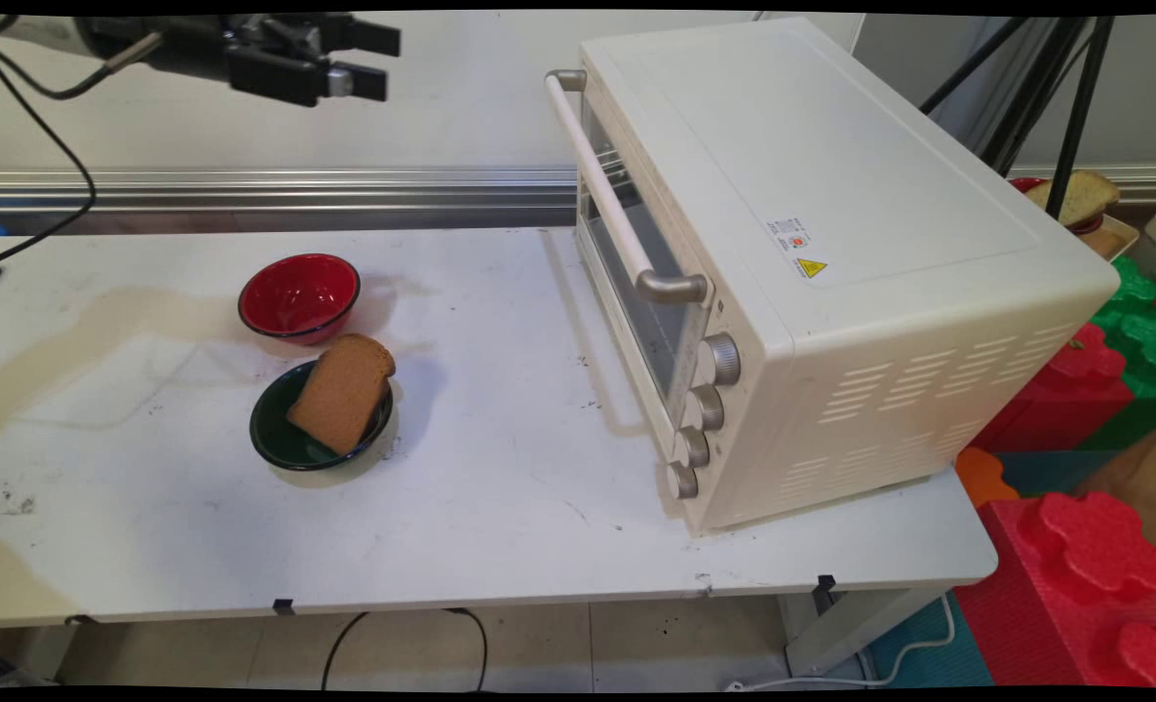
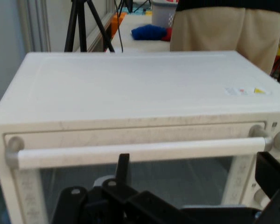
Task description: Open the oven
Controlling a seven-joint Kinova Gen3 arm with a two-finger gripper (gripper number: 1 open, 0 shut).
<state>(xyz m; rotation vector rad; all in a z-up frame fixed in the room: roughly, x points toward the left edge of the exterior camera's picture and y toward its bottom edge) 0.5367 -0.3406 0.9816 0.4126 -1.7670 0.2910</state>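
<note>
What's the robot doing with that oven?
Nothing is being held right now. The end effector hangs open high above the table, pointed at the closed oven and its handle. Below, bread leans in a green bowl beside an empty red bowl.

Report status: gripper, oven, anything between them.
Gripper open, raised, empty. Faces oven door handle, door shut. Nothing between. Bread in green bowl below.

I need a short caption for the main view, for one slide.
Open gripper raised left of a closed toaster oven; bread slice leaning in a green bowl beside a red bowl.
</note>
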